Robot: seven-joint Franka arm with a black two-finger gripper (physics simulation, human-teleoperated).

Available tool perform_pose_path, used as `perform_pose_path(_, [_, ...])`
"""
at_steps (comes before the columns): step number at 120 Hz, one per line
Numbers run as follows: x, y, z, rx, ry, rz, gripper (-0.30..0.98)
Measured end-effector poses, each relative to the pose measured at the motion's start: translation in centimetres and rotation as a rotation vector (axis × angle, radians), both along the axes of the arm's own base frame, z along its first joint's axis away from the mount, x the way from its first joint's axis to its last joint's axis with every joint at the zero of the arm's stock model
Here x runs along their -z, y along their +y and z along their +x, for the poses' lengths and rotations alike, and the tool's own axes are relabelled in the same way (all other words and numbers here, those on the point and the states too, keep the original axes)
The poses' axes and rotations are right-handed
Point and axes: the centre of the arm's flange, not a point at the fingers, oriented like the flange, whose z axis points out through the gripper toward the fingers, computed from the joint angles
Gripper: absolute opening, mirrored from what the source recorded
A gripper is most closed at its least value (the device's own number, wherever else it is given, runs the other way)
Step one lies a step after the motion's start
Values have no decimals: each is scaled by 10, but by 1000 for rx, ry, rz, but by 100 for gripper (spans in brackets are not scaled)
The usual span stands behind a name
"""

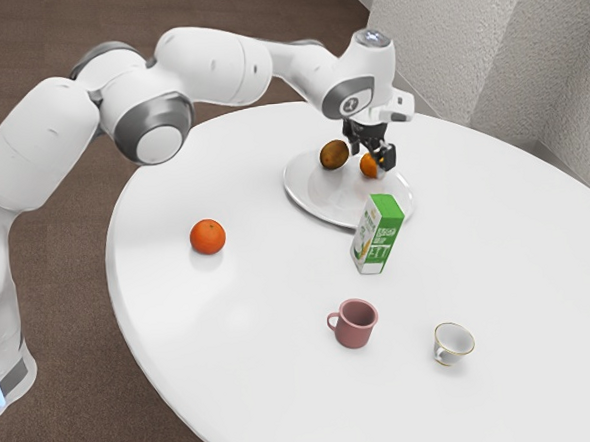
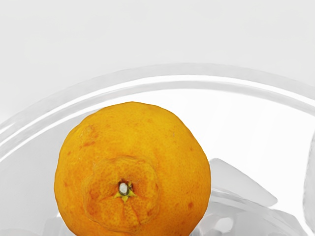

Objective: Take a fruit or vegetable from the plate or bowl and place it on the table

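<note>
My gripper (image 1: 372, 158) is over the plate (image 1: 314, 202), toward the far edge of the round tabletop (image 1: 272, 333). Its fingers look spread, reaching down around the orange (image 1: 370, 166) without a grip that I can make out. The orange sits on the plate near the rim, partly hidden from the exterior camera by a black finger; whether that finger touches it, I cannot tell. My wrist view gives me its stem end clearly, with the lower edge cutting off a bit of its side. The pale grey shapes around it on the plate are hard to read, shadows or reflections.

On the same plate, just beside the orange, I see a brown round fruit or vegetable (image 1: 334, 154); its kind is unclear. A green and white carton (image 1: 378, 234) stands upright on the tabletop just outside the plate, hiding part of the rim from the exterior camera. Toward the near edge are a dusty-pink mug (image 1: 355, 326), its handle toward the exterior view's left, and a white cup with a gold rim (image 1: 454, 342). A reddish-orange fruit (image 1: 208, 236) lies on the tabletop near its edge at the exterior view's left, well apart from the plate.
</note>
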Motion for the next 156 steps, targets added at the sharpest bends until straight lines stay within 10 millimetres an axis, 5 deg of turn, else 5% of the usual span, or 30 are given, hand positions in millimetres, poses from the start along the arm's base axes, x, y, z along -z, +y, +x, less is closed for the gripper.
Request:
perform_pose_path(83, [17, 2, 9, -2, 1, 3, 66])
perform_pose_path(156, [8, 10, 13, -11, -24, 19, 65])
